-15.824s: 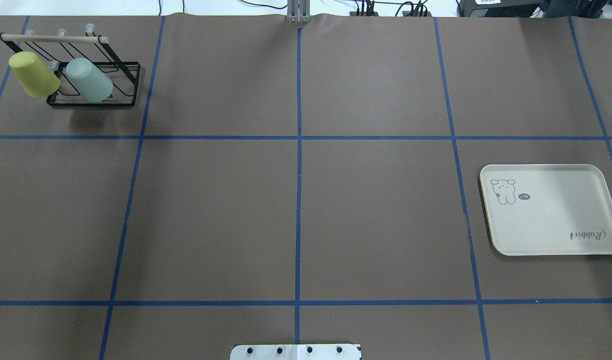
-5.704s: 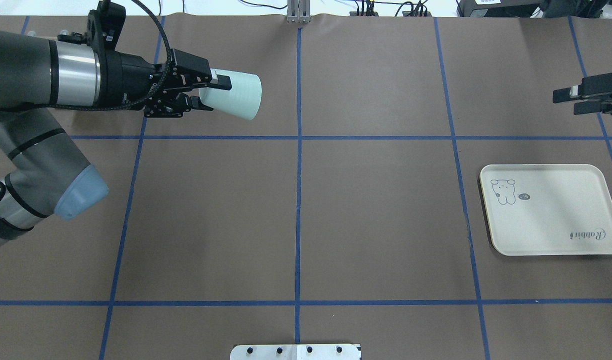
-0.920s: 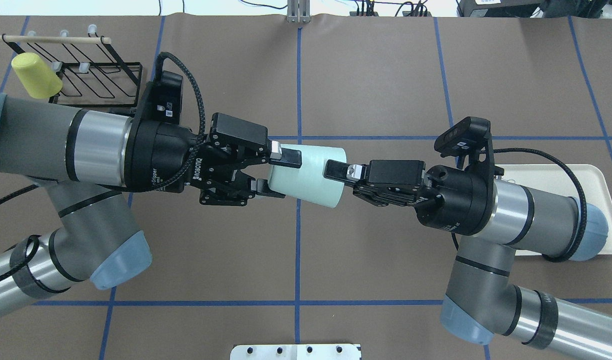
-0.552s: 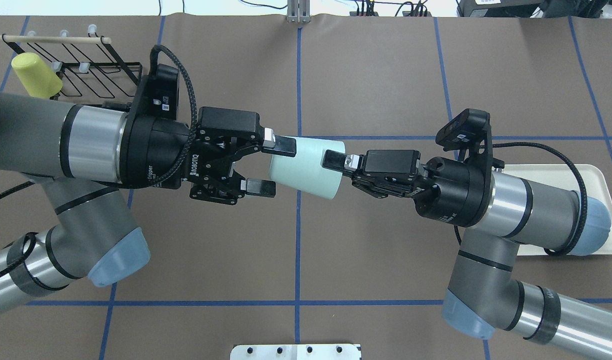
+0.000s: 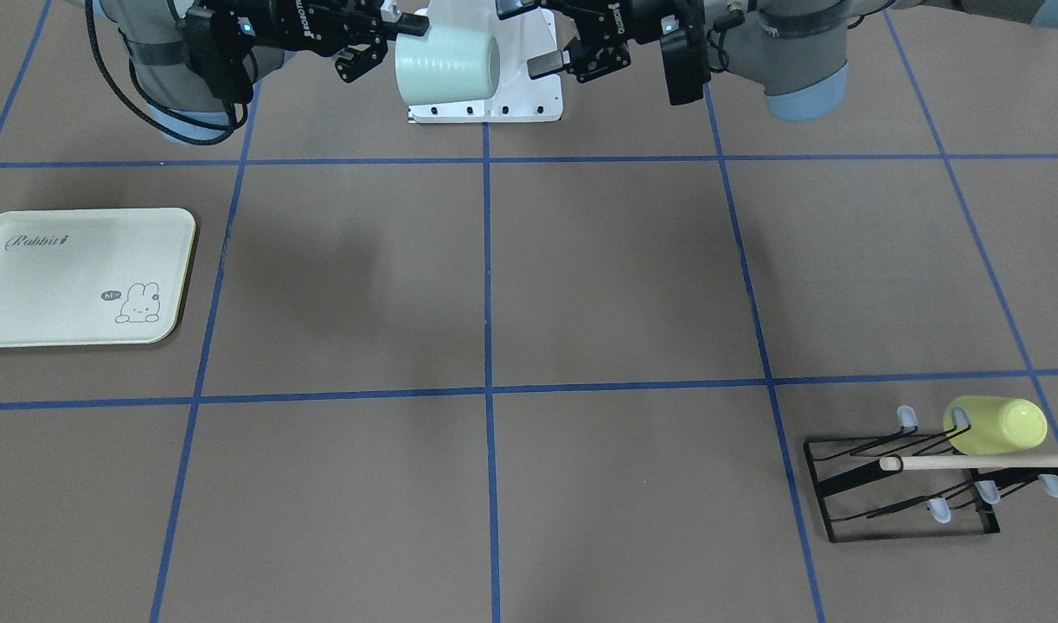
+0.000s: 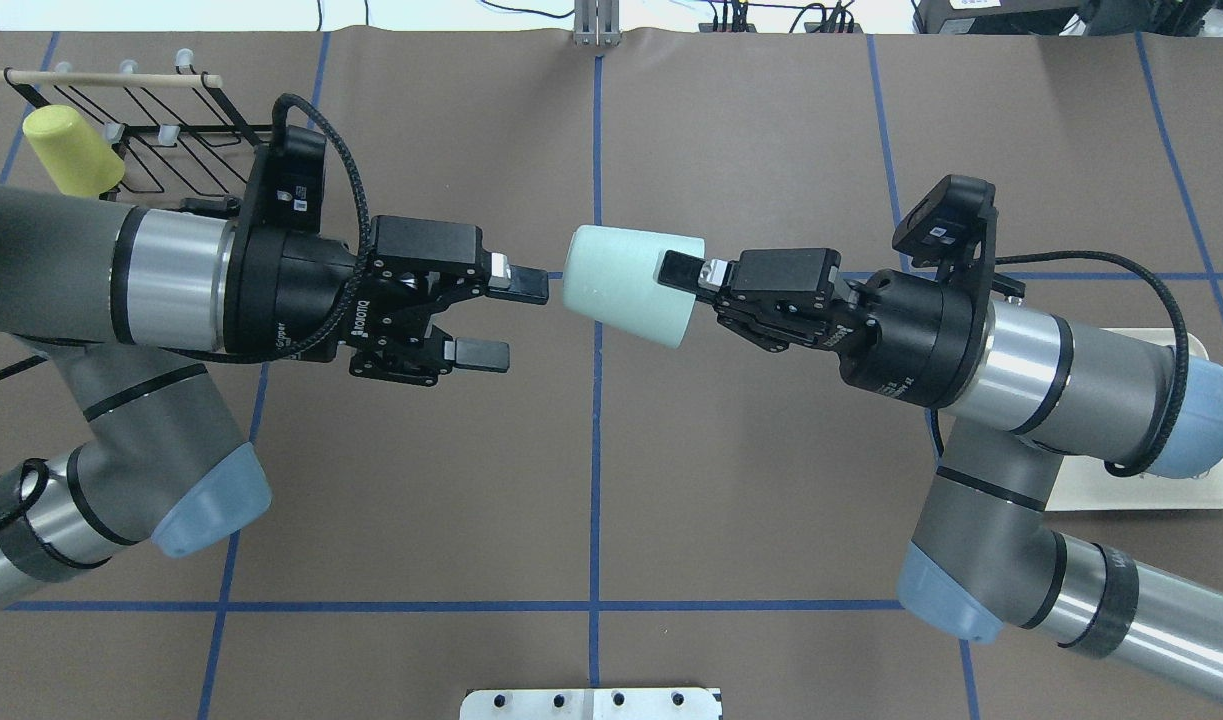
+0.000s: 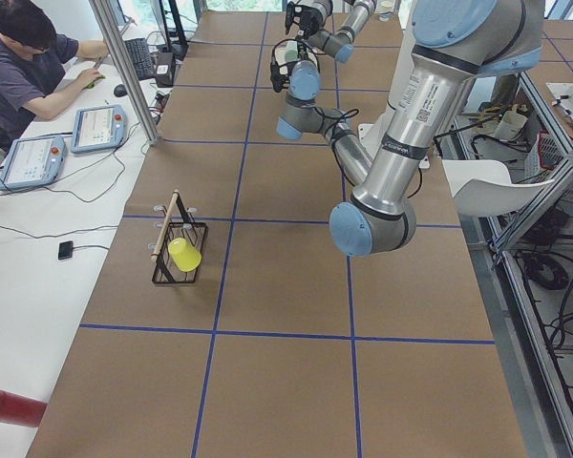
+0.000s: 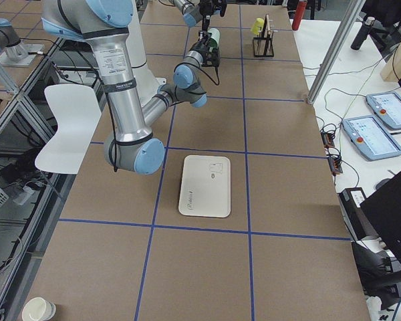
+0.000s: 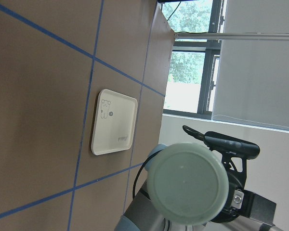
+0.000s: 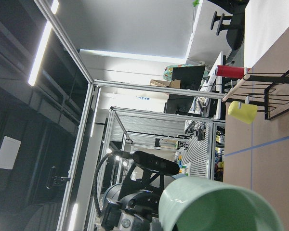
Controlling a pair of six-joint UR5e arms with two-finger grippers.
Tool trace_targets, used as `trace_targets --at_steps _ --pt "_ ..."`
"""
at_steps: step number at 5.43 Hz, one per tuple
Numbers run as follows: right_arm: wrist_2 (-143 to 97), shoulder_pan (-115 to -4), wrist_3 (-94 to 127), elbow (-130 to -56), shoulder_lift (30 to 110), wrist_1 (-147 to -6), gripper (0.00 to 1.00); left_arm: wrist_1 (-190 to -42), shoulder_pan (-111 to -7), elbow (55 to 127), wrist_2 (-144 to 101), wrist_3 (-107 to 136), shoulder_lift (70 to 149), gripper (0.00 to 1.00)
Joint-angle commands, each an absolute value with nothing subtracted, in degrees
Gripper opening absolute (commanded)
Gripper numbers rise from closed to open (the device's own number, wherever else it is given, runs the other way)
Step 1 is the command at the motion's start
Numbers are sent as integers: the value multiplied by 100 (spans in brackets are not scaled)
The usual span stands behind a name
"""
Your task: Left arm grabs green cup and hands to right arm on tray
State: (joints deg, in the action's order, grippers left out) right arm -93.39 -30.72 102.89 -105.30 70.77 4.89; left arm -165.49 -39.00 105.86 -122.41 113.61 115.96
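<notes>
Green cup point(image 6: 626, 285) hangs sideways in mid-air, pinched at its rim by the right gripper point(image 6: 677, 284); the left gripper point(image 6: 511, 320), fingers spread, sits just beside its base.

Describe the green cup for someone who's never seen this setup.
Above the middle of the brown table, the green cup hangs sideways, gripped at its rim by the right claw, clear of the open left claw. It is pale mint; the other cup, on the wire rack, is yellow-green.
</notes>
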Motion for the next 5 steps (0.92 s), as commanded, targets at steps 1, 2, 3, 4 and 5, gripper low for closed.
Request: trace_targets --at_steps 1,2,3,4,5 --pt "-9526 -3408 10275 -10948 7032 -1682 0 -16315 -4426 10215 -12757 11189 11487 100" --pt "-9971 -3706 10222 -11238 6996 -3271 0 -15738 -4795 10117 -13284 10423 11444 100" --pt "-10576 -4179 10178 -11241 7013 -4053 0 -14732 -5190 10151 -13628 9632 11417 100" --pt "-11330 -4871 10012 -11285 7022 -5079 0 -13852 -5368 10160 -13693 8597 11347 100" --pt "-11634 -5095 9097 -11633 6996 -6498 0 -12964 -5588 10204 -13693 7499 11207 100"
